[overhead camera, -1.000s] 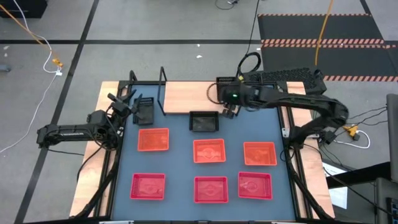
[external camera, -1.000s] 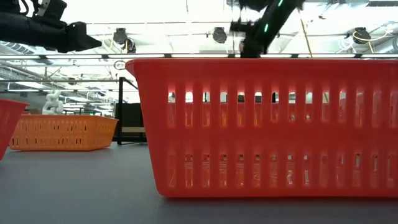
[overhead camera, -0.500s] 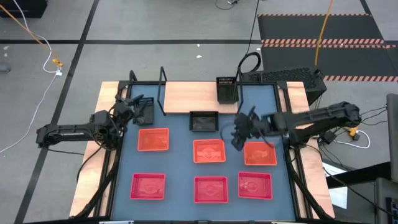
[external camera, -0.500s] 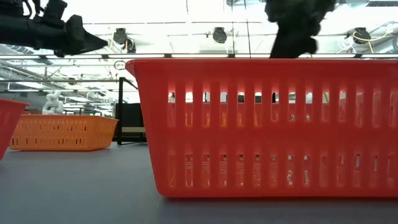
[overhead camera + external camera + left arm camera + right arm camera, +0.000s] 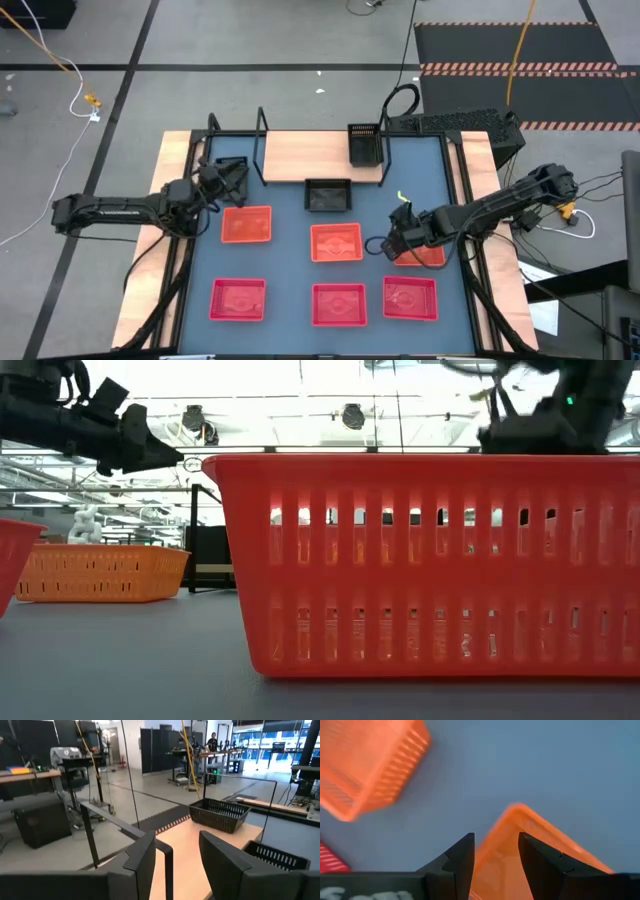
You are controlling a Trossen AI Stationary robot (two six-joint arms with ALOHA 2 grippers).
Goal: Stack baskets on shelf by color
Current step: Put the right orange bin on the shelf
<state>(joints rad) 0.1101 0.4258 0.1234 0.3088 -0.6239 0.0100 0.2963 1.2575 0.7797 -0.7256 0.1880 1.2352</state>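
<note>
Three pinkish-red baskets [image 5: 340,305] stand in the near row and three orange baskets behind them. One black basket [image 5: 365,145] sits at the right end of the shelf [image 5: 305,155], and another [image 5: 327,195] rests on the table in front of it. A third black one [image 5: 236,168] shows partly under my left gripper [image 5: 226,180], which is open [image 5: 177,837] at the shelf's left end. My right gripper [image 5: 393,240] is open [image 5: 495,837]. Its fingers stand on either side of the left rim of the right orange basket [image 5: 520,825].
The shelf's black wire posts [image 5: 262,145] rise beside my left gripper. In the low view a pinkish-red basket [image 5: 430,560] fills the foreground, with an orange one [image 5: 100,573] farther back. A large black box-like object lies beyond the table's far right corner.
My right gripper has left the black basket at the shelf's right end, swung toward the table's near edge and come down over the right orange basket. My left gripper has shifted a little toward the right along the shelf's left end.
</note>
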